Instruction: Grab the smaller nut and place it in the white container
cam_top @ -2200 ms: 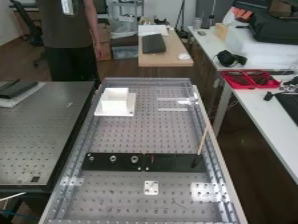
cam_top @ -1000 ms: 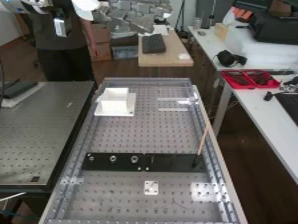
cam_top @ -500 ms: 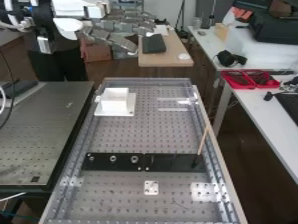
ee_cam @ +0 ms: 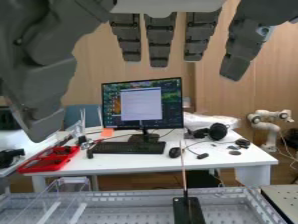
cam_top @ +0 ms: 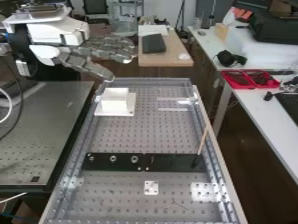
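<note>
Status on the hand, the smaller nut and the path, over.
Hand open, up beyond the bench's far end, holding nothing. Smaller nut on black bar, not yet in white container. No obstruction seen between hand and nut.

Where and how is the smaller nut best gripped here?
Pinch the smaller nut by its outer rim, probably best from above: it is small and round and stands low on the flat black bar. With the larger nut next in the row, pinching across the row looks safer than along it.
</note>
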Robot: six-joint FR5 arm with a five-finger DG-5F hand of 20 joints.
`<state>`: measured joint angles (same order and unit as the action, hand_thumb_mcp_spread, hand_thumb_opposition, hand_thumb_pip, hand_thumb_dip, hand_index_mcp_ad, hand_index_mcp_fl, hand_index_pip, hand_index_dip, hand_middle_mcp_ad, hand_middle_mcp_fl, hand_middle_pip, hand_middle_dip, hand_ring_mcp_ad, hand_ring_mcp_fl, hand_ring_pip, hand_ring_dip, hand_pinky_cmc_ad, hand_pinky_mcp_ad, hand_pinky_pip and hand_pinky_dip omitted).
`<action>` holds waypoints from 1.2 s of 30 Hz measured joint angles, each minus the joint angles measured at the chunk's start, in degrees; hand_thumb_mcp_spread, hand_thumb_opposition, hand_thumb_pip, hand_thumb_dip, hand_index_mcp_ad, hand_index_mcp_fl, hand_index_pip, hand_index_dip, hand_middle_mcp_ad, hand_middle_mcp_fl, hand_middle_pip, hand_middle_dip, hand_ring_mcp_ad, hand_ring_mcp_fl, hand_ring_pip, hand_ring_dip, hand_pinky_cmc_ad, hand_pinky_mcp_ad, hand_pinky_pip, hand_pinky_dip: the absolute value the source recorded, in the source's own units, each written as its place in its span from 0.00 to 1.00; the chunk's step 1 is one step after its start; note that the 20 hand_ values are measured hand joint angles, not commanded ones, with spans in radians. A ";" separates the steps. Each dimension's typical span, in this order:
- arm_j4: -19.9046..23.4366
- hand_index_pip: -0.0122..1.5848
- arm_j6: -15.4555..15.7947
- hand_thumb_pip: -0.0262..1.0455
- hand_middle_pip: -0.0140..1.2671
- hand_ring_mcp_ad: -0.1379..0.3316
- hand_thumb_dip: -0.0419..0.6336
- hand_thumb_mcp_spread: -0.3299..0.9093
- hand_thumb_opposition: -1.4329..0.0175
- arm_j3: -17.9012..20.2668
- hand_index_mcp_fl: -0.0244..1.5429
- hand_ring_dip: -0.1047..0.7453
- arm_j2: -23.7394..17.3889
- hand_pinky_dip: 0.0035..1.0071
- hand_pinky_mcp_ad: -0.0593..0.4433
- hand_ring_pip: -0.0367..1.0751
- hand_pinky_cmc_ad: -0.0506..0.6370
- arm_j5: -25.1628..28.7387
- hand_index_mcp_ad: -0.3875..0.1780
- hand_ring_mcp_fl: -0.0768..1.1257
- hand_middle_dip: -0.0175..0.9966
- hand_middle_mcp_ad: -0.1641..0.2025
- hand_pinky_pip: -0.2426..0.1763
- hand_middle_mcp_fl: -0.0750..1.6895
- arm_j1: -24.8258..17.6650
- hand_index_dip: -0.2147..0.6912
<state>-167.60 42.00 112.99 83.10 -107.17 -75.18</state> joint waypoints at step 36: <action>12.60 0.83 3.72 0.70 0.11 0.62 0.30 0.52 0.44 7.59 0.03 0.24 10.94 0.28 0.77 0.11 0.68 -11.06 0.55 0.06 0.22 0.63 0.37 0.06 9.45 0.37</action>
<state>-155.00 45.73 120.58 94.04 -118.24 -65.73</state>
